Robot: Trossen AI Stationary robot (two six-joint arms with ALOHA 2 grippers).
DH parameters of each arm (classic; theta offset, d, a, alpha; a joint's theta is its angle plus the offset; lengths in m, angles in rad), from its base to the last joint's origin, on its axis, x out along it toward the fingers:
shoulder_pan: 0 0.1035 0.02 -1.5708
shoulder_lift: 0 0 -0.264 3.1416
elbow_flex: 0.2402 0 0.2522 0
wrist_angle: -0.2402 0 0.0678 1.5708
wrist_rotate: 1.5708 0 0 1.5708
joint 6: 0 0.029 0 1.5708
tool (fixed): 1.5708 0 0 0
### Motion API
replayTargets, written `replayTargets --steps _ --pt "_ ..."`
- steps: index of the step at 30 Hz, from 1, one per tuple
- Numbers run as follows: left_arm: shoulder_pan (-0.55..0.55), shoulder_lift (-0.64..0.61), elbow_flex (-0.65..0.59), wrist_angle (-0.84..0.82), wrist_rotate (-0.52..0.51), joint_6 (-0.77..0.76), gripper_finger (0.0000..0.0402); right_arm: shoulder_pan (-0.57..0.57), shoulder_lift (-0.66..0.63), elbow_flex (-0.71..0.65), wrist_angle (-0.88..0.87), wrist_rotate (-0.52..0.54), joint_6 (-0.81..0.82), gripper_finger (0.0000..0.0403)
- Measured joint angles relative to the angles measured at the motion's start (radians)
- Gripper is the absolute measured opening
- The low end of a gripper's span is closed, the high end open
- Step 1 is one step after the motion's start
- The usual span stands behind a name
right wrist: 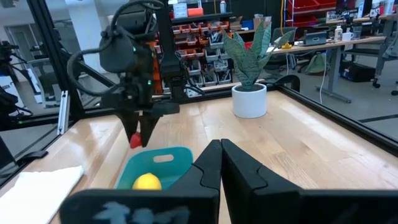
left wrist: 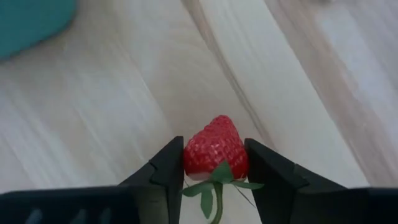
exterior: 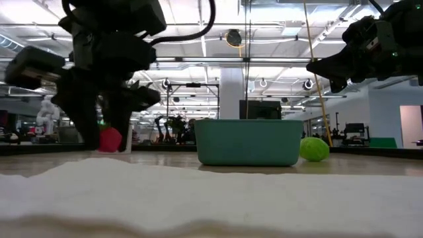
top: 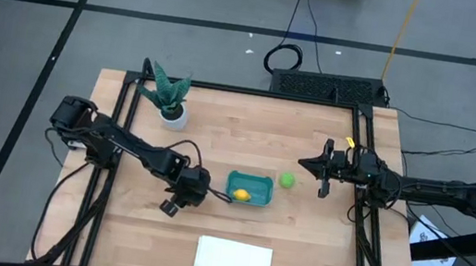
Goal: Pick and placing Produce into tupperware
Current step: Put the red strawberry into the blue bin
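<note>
The left claw (left wrist: 214,163) is clamped on the one strawberry (left wrist: 215,151), holding it just off the counter (top: 218,140) beside the single teal tub (top: 250,189). One lemon (top: 241,194) lies inside that tub, on its side nearest the left claw. One green ball (top: 287,180) sits on the counter between the tub and the right claw (top: 301,164), whose fingers are pressed together on nothing, above the counter.

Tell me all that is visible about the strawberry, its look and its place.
The strawberry is a small red toy, plastic by its look, with a dimpled skin, green leaves and a thin stem. The left pincer is shut on it, one finger on each side, tip pointing away from the wrist. It hangs just beside the teal tub, not inside it.
</note>
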Motion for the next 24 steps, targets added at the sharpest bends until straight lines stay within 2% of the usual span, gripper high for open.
replayTargets --steps 9,17,24 --pt "0.039 -0.040 0.054 -0.079 -0.040 0.021 0.0154 0.000 -0.001 0.000 0.000 0.000 0.000 0.0000" --pt "0.073 -0.099 0.111 -0.157 -0.041 0.052 0.0139 0.000 0.001 0.000 -0.006 0.000 0.000 0.0000" --pt "0.118 -0.167 0.140 -0.167 -0.048 0.071 0.0153 0.000 0.011 0.000 -0.007 0.000 0.000 0.0000"
